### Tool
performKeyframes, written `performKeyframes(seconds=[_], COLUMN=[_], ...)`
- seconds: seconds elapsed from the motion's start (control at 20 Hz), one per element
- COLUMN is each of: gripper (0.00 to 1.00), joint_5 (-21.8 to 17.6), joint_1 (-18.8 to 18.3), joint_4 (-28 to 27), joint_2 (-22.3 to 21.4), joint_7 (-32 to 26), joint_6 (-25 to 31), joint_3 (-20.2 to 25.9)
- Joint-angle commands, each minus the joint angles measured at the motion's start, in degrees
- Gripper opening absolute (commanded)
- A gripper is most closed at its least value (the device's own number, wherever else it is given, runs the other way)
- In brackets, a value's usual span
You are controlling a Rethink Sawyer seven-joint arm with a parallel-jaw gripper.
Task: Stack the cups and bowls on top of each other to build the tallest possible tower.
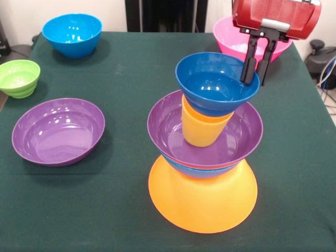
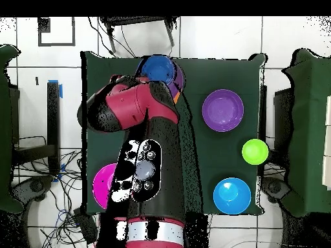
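— Where's the tower and which way does it run?

— It stands on the green table, long axis near upright. The yellow-orange bowl is its base, mouth down; above it a blue bowl's rim, then a purple bowl mouth up, a yellow-orange cup standing in it, and the dark blue bowl on top, mouth up and tipped a little toward the camera.

— And your pincer?

— My gripper has its two black fingers straddling that top bowl's rim, one inside, one outside; I can't tell whether they pinch it.

— What do the views add?

— The front view shows every layer; overhead, my arm hides most of the stack. Loose: a bright blue bowl, green bowl, second purple bowl, pink bowl. No writing I can read
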Motion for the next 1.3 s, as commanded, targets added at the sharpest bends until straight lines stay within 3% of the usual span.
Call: performKeyframes(seconds=[0.05, 1.3], gripper=[0.00, 0.00], joint_5=[-3.3, -5.1], joint_1=[-0.9, -1.7], joint_4=[8.2, 9.4], joint_2=[3.0, 2.7], joint_7=[-4.9, -4.9], joint_6=[1.4, -0.5], joint_3=[5.9, 5.6])
